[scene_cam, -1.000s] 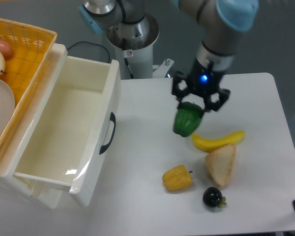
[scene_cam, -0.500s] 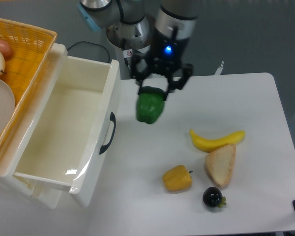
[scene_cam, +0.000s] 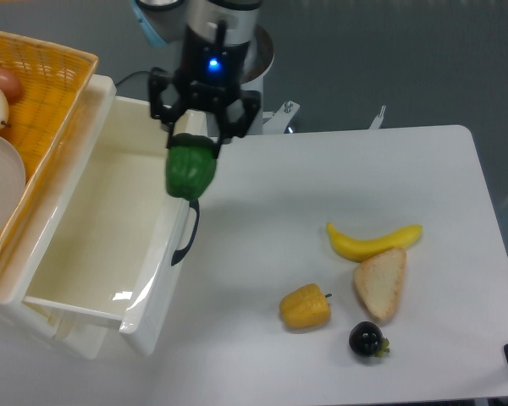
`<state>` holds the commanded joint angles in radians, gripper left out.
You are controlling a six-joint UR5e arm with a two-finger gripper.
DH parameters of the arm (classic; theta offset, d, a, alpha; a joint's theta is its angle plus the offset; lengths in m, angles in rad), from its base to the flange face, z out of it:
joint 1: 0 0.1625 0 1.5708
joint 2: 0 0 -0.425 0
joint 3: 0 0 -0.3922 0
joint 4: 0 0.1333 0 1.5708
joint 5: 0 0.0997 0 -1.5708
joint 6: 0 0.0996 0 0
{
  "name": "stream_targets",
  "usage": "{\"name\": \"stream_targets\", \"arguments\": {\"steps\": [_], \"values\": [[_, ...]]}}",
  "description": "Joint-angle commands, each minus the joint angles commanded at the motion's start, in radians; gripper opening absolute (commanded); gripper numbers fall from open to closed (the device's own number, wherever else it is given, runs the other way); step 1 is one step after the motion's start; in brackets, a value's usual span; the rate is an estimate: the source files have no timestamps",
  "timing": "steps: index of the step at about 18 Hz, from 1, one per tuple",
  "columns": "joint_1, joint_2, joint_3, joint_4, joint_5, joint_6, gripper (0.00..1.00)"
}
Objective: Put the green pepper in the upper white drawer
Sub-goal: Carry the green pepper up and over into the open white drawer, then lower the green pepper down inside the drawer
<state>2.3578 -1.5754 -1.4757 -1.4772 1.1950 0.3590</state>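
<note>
While clamped on green pepper (scene_cam: pixel 190 172), gripper (scene_cam: pixel 200 138) above upper white drawer (scene_cam: pixel 110 228) front, no legible writing.

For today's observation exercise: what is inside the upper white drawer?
The upper white drawer shows only bare white floor. The green pepper, held by the gripper, hides part of its front wall.

green pepper (scene_cam: pixel 190 170): glossy | upper white drawer (scene_cam: pixel 102 279): shiny plastic | basket (scene_cam: pixel 46 93): woven
</note>
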Motion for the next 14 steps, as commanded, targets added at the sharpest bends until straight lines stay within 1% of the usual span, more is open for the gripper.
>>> {"name": "stream_targets", "arguments": {"steps": [5, 14], "values": [[-0.034, -0.006, -0.037, 0.005, 0.002, 0.002, 0.22], [-0.097, -0.051, -0.034, 0.008, 0.005, 0.008, 0.24]]}}
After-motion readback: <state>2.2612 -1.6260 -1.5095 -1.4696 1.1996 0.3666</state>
